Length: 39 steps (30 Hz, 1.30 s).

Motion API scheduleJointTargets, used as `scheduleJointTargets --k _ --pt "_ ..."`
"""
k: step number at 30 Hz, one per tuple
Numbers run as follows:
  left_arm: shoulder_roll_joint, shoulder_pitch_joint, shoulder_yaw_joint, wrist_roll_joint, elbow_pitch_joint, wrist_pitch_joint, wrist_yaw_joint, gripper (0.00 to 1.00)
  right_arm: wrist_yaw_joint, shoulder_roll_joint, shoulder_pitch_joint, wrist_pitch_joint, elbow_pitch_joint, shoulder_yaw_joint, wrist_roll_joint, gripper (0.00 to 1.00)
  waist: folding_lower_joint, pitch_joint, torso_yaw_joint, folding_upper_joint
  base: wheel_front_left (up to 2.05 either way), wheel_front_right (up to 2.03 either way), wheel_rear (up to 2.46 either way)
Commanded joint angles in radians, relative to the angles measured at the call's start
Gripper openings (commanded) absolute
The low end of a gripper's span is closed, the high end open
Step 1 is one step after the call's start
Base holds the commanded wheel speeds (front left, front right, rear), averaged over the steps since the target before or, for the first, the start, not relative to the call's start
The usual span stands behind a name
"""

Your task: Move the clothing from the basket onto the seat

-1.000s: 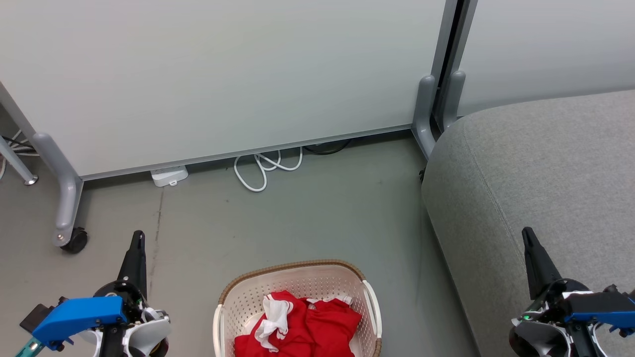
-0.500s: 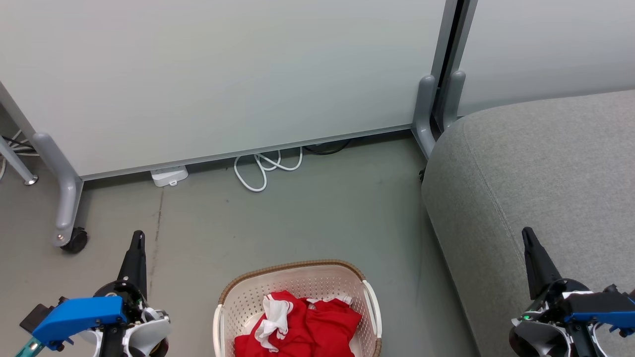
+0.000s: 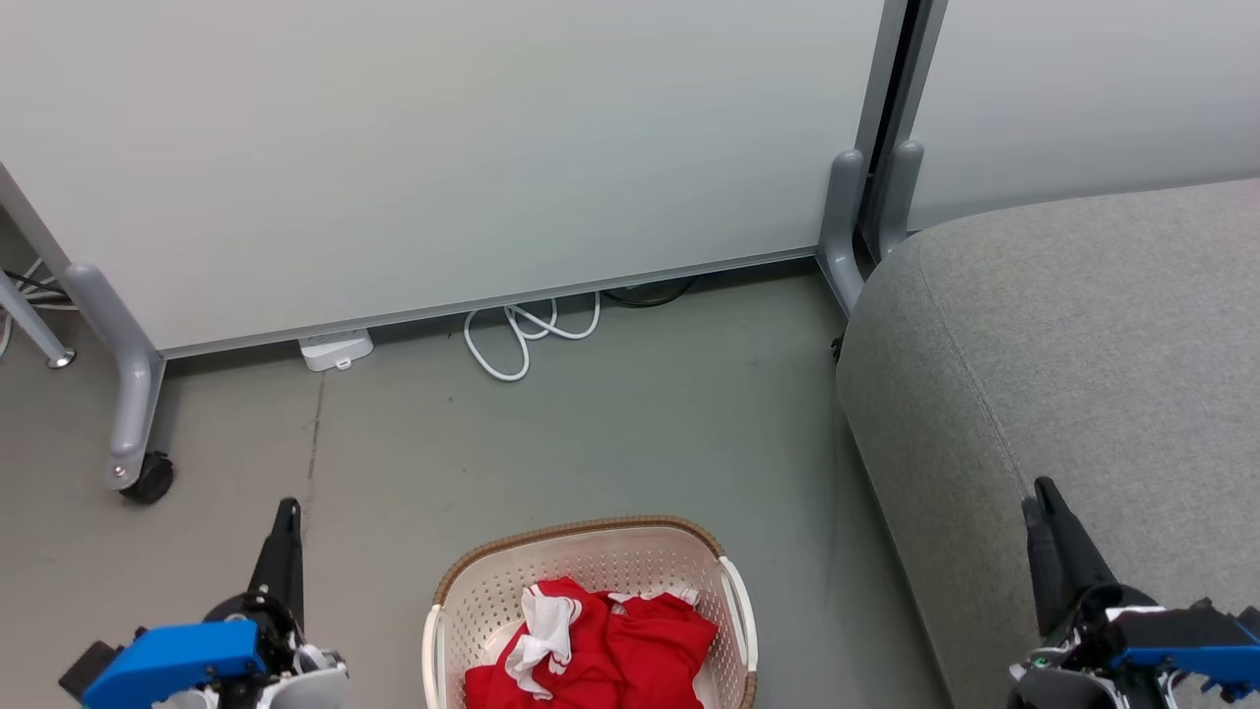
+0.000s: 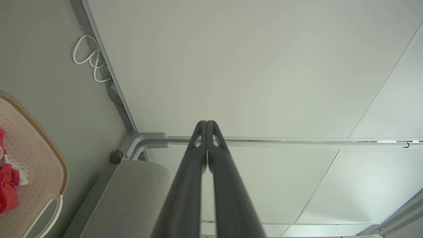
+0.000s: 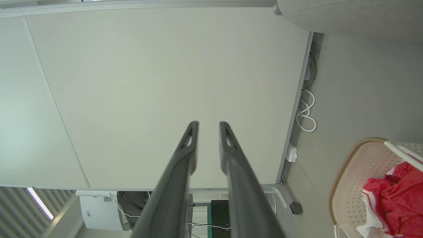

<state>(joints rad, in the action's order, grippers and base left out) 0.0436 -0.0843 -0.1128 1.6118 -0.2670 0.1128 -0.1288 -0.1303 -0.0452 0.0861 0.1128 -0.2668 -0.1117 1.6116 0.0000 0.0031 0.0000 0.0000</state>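
A dull grey-green floor (image 3: 640, 433) runs back to pale partition panels (image 3: 443, 148) on wheeled feet, with a white cable (image 3: 492, 359) looped along their base. The left gripper (image 4: 206, 123) has its two dark fingers pressed together along their length with nothing between them. The right gripper (image 5: 209, 125) has its fingers a little apart, and that narrow gap is empty too. Both grippers point away from the robot at the lower corners of the head view, the left over bare floor and the right over the near part of the seat (image 3: 1083, 325). Neither touches any fabric. The basket (image 3: 581, 527) stands on the floor between them, nearer the left gripper than the right and apart from the seat's rounded edge. The clothing (image 3: 610, 650) lies bunched inside it, red with white trim and folded over itself, so I cannot tell where one garment ends and another begins. Nothing red lies on the part of the grey cushion that is visible. The task looks to be at its very start: no piece has been gripped, lifted or carried across, and all of the moving is left to do.
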Motion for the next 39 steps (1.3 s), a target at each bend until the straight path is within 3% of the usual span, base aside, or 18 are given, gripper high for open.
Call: scheduleJointTargets --k 1,12,20,39 --pt "-0.003 0.012 0.001 0.0 -0.01 -0.001 0.0 1.0 0.0 0.001 -0.01 -0.001 -0.009 0.001 0.0 1.0 0.0 0.0 0.0 0.0 0.0 0.0 0.0" --pt "-0.003 0.009 0.04 -0.049 -0.009 -0.054 0.004 1.0 0.001 0.001 -0.014 -0.053 0.008 0.03 -0.049 1.0 0.0 0.0 0.001 0.0 0.0 0.0 0.0" --pt "-0.002 0.006 0.061 -0.169 0.011 -0.09 0.025 1.0 0.001 0.0 -0.011 -0.09 0.007 0.041 -0.184 1.0 0.0 0.0 0.002 0.0 0.0 0.0 0.0" --pt "0.002 0.01 0.124 -0.629 0.041 -0.165 0.06 1.0 0.0 -0.002 -0.006 -0.165 0.028 0.069 -0.628 1.0 0.0 0.002 0.008 0.0 0.0 0.0 0.0"
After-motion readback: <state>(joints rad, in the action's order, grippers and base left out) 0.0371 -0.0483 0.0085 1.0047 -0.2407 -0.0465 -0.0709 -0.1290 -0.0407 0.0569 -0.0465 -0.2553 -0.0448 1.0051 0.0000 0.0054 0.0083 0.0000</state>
